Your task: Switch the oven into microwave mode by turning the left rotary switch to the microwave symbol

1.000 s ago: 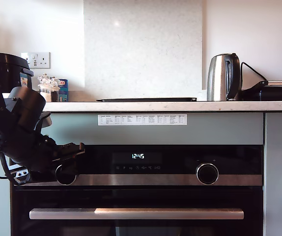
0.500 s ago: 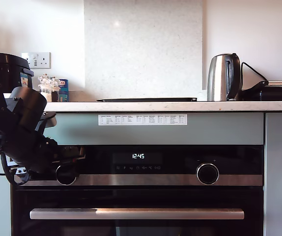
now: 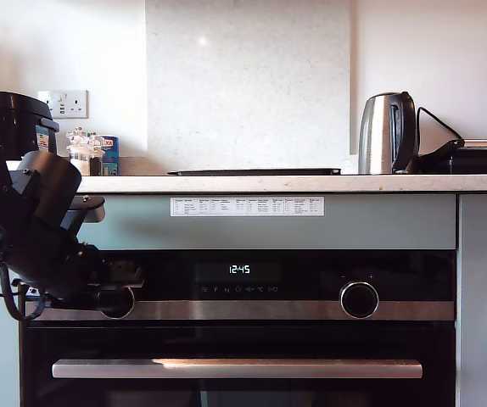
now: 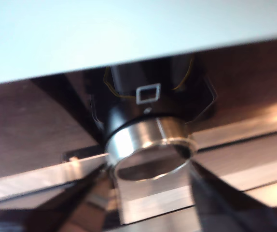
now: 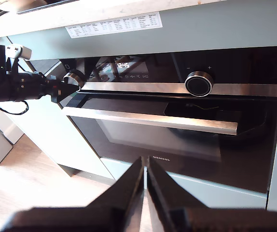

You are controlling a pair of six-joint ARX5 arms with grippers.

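The oven (image 3: 311, 335) has a black glass front, a steel strip and a lit display (image 3: 238, 269). The left rotary switch (image 4: 148, 145) fills the first wrist view, a black knob with a silver rim under a small square outline. My first gripper (image 3: 118, 288) is at this knob at the exterior view's left, open, with one dark finger on each side of it. The arm partly hides the knob (image 3: 125, 303). My second gripper (image 5: 145, 183) is shut and empty, well back from the oven and low in front of its door.
A second knob (image 3: 359, 299) sits on the strip at the exterior view's right. The long bar handle (image 3: 237, 368) runs below. On the worktop stand a kettle (image 3: 386, 134), a black appliance (image 3: 10, 119) and small jars (image 3: 82, 148).
My first gripper has dropped from just above the left rotary switch down onto it and now covers part of the knob. Nothing else moved.
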